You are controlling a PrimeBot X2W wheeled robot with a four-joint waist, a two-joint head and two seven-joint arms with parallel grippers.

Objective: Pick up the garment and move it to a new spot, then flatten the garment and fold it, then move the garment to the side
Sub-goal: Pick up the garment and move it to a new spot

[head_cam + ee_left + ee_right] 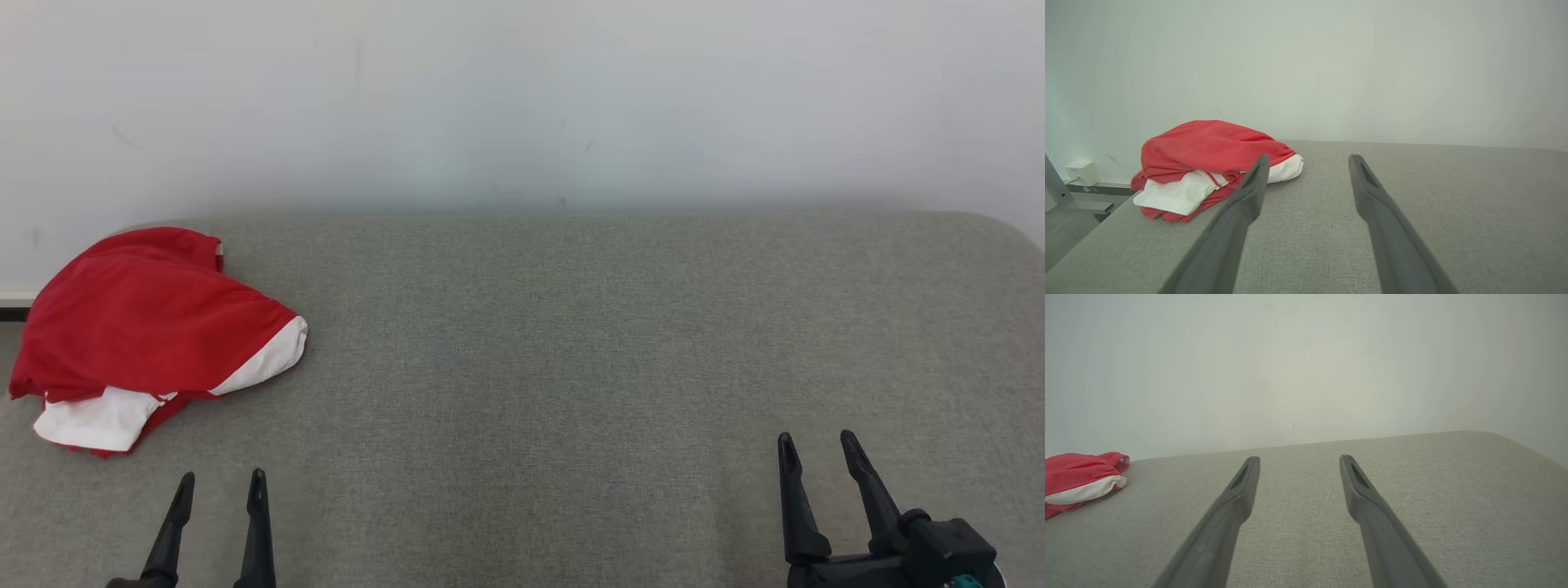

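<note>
Over at the far left corner of the grey fabric-covered worktop (571, 367) sits the garment (147, 318), a red piece with white trim, bunched into a loose mound right by the left edge. Left gripper (224, 475) hovers near the front edge, just short of it, jaws wide apart, nothing in them. Right gripper (816, 437) is well away by the front right corner, fingers spread too, and empty. That cloth looks thin, light and floppy. Expect it to sag and trail once lifted, maybe a touch slick. Best hold, I'd say: the white hem poking out nearest the left gripper, or the raised red fold on top, pinched through several layers.
</note>
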